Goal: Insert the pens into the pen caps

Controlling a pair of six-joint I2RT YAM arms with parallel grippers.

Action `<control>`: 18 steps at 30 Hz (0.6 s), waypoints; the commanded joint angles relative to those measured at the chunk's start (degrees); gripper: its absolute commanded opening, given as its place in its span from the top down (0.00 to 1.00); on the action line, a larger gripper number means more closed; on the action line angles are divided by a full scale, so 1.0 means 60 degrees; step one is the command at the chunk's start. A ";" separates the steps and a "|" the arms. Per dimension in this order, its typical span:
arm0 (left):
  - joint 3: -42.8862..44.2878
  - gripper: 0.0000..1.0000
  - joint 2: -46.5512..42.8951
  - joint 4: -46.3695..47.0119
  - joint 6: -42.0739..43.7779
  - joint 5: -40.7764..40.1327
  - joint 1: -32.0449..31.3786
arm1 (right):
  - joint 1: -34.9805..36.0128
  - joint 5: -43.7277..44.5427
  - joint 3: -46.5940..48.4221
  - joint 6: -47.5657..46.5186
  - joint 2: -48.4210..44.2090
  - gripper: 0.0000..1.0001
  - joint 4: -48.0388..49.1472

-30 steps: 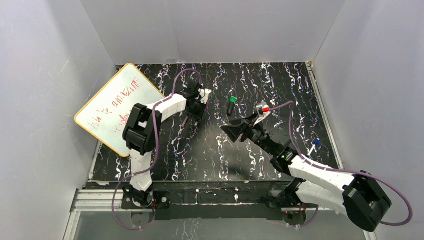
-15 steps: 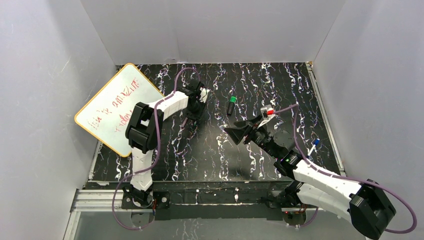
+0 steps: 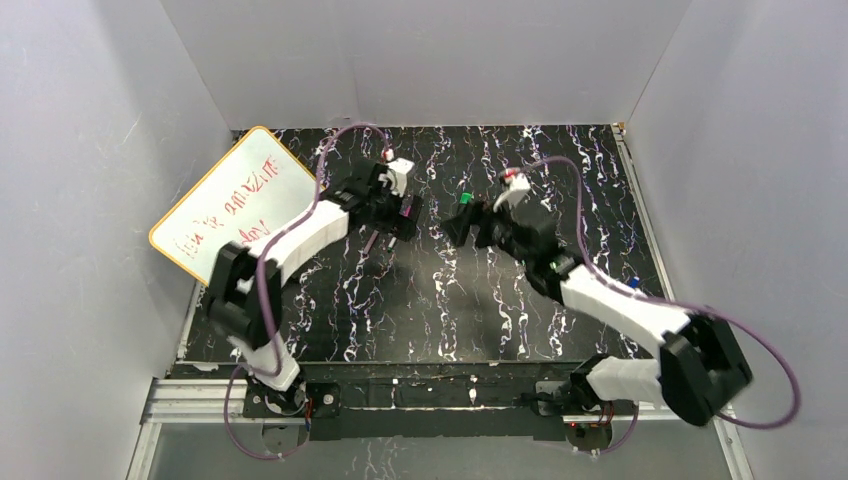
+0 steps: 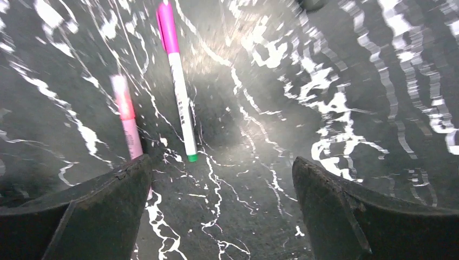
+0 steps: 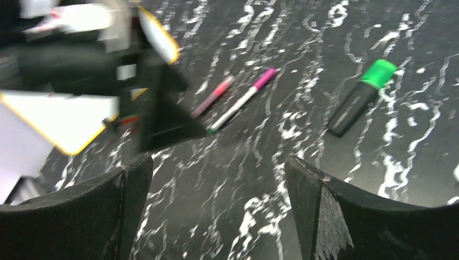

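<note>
Two slim pens lie side by side on the black marbled table. One is white with a magenta cap (image 4: pixel 176 81) (image 5: pixel 243 100). The other is pink with a paler pink end (image 4: pixel 125 116) (image 5: pixel 212 96). My left gripper (image 4: pixel 222 168) (image 3: pixel 403 214) hovers just short of them, open and empty. A thicker black marker with a green cap (image 5: pixel 360 97) (image 3: pixel 466 199) lies to their right. My right gripper (image 5: pixel 216 165) (image 3: pixel 457 227) hangs open and empty above the table, near the black marker's lower end. No loose pen caps show.
A yellow-rimmed whiteboard (image 3: pixel 240 215) (image 5: pixel 54 122) with red writing leans at the table's left edge. A small blue-tipped pen (image 3: pixel 634 283) peeks out by the right arm near the right edge. White walls enclose the table on three sides.
The left gripper went from shut to wide open over the slim pens. The right gripper opened wider and swung toward the far side, up to the green-capped marker.
</note>
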 commanded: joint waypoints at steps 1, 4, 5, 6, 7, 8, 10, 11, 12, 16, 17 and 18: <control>-0.1603 0.02 -0.2717 0.2664 0.0169 -0.0071 0.0080 | -0.1470 -0.1294 0.2146 0.0039 0.1969 0.01 -0.2210; -0.2628 0.02 -0.3883 0.3705 0.0166 -0.0503 0.0384 | -0.2329 -0.2004 0.2544 0.0363 0.2361 0.01 -0.1808; -0.2812 0.02 -0.4172 0.3888 0.0147 -0.0623 0.0508 | -0.2468 -0.1857 0.2699 0.0395 0.2385 0.01 -0.1815; -0.2898 0.01 -0.4400 0.3956 0.0097 -0.0665 0.0653 | -0.2549 -0.1475 0.2870 0.0309 0.2363 0.01 -0.1920; -0.2918 0.02 -0.4561 0.3987 0.0069 -0.0643 0.0809 | -0.2589 -0.1060 0.3036 0.0123 0.2313 0.01 -0.2041; -0.2907 0.02 -0.4713 0.3992 0.0025 -0.0644 0.0978 | -0.2609 -0.0683 0.3152 -0.0129 0.2222 0.01 -0.2119; -0.2915 0.02 -0.4976 0.4035 -0.0044 -0.0678 0.1290 | -0.2626 0.0119 0.3352 -0.0661 0.1988 0.01 -0.2239; -0.2944 0.02 -0.5085 0.4072 -0.0086 -0.0604 0.1461 | -0.2648 0.0428 0.3435 -0.0877 0.1861 0.01 -0.2317; -0.2951 0.02 -0.5157 0.4083 -0.0104 -0.0503 0.1600 | -0.2691 0.0609 0.3559 -0.1058 0.1765 0.01 -0.2408; -0.2831 0.02 -0.5285 0.3891 -0.0106 -0.0263 0.1847 | -0.2793 0.0747 0.4015 -0.1313 0.1639 0.01 -0.2867; -0.2803 0.02 -0.5315 0.3867 -0.0099 -0.0232 0.1870 | -0.2815 0.0776 0.4044 -0.1281 0.1615 0.02 -0.2876; -0.2794 0.02 -0.5331 0.3825 -0.0098 -0.0188 0.1891 | -0.2827 0.0819 0.4029 -0.1183 0.1600 0.03 -0.2816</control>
